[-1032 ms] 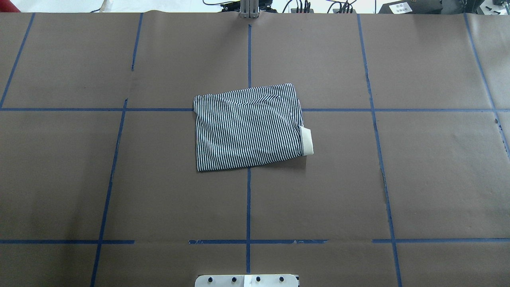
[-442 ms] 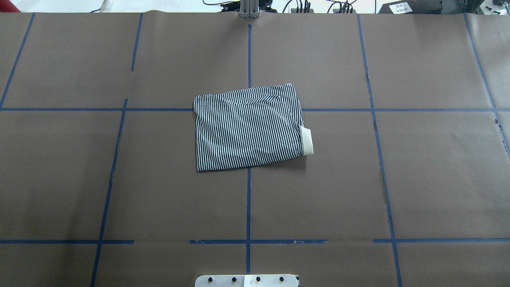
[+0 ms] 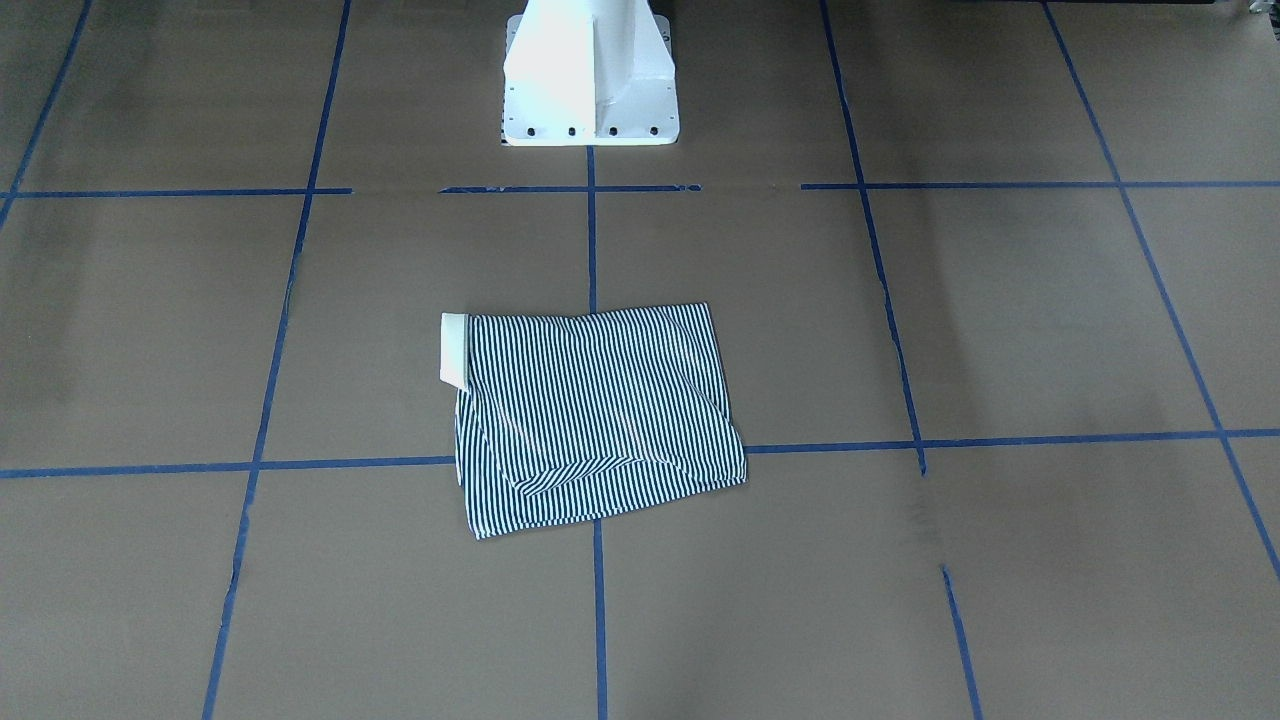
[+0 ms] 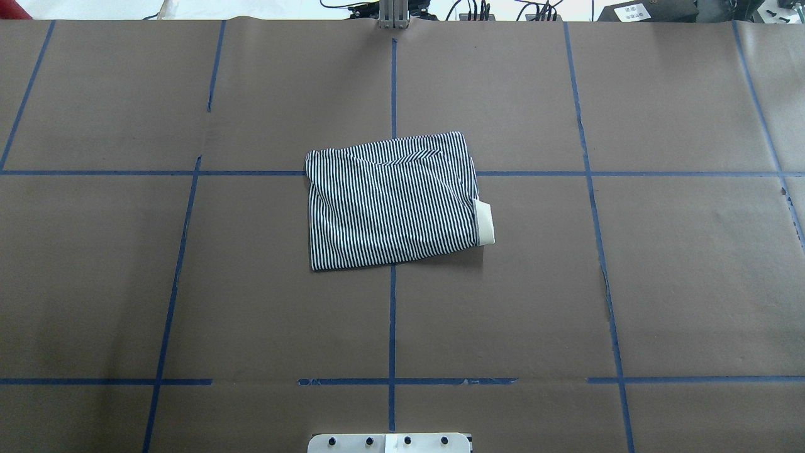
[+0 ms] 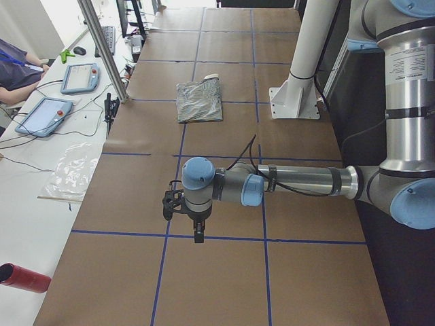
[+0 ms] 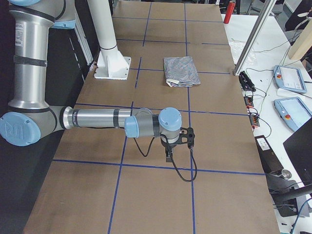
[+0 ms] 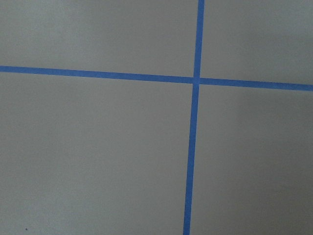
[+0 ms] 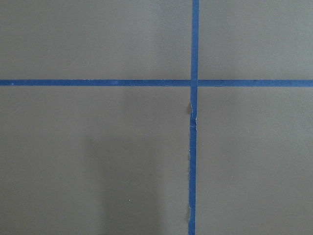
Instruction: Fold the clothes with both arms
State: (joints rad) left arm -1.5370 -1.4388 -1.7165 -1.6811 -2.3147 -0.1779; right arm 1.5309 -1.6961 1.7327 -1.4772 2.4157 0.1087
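Note:
The clothes, a navy-and-white striped shirt [image 4: 390, 201], lie folded into a rough rectangle at the middle of the brown table. A cream collar piece [image 4: 484, 221] sticks out at one edge. The shirt [image 3: 600, 420] also shows in the front view and, small, in the side views [image 5: 199, 100] [image 6: 181, 71]. Both arms are far from it, out at opposite ends of the table. The left gripper [image 5: 197, 234] points down over the paper, and so does the right gripper [image 6: 168, 157]. I cannot tell whether either is open or shut. Both wrist views show only paper and tape.
The white pedestal base [image 3: 590, 70] stands at the robot's edge of the table. Blue tape lines [image 4: 392, 314] grid the brown paper. A side bench holds teach pendants [image 5: 41, 115] and cables. A red can [image 5: 24, 278] lies near it, and a person's arm [image 5: 17, 64] shows there.

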